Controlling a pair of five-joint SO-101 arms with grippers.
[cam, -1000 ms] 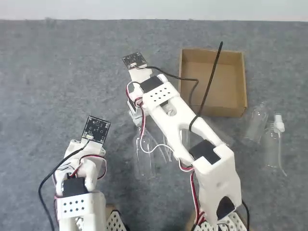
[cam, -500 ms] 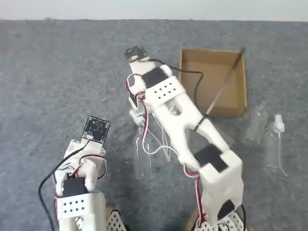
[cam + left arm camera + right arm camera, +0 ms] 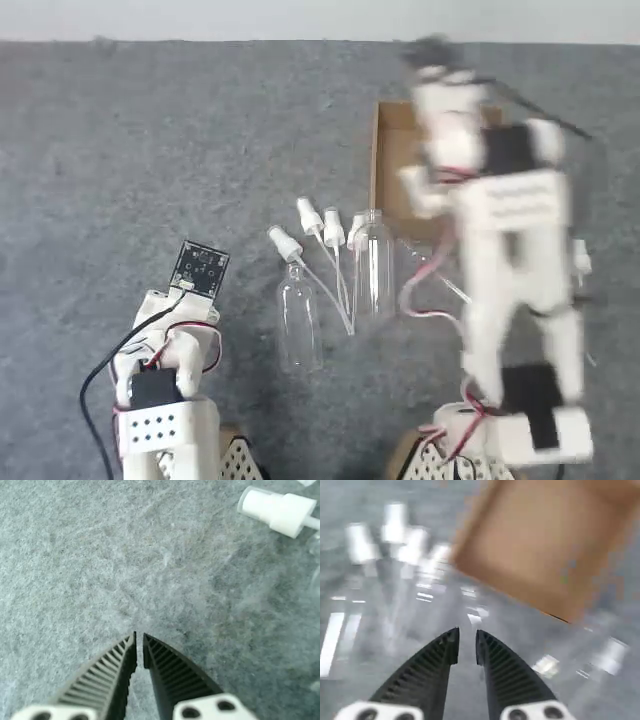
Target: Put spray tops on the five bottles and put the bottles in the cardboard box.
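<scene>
The left jaws are pressed almost together with only a thin slit between them, nothing pinched, and they point down at the bare grey tabletop (image 3: 100, 555). A white spray top (image 3: 277, 512) lies loose on the felt at the upper right of that wrist picture. From above, the left arm (image 3: 165, 400) sits folded at the lower left of the frame, well apart from the bottles.

The right jaws are also close together, a narrow gap at the tips, and hold nothing. Past them, blurred, lie clear bottles with white tops (image 3: 395, 530) at upper left and the cardboard box (image 3: 540, 545) at upper right. From above, the right arm (image 3: 510, 210) is blurred and stretches up the right side of the frame, over the box's (image 3: 388, 150) near edge.

In the middle of the high view one clear bottle (image 3: 298, 320) lies on the tabletop without a top, a second bottle (image 3: 373, 265) just to its right. Loose spray tops (image 3: 310, 215) lie beside them, one (image 3: 283, 243) near the first bottle's neck
</scene>
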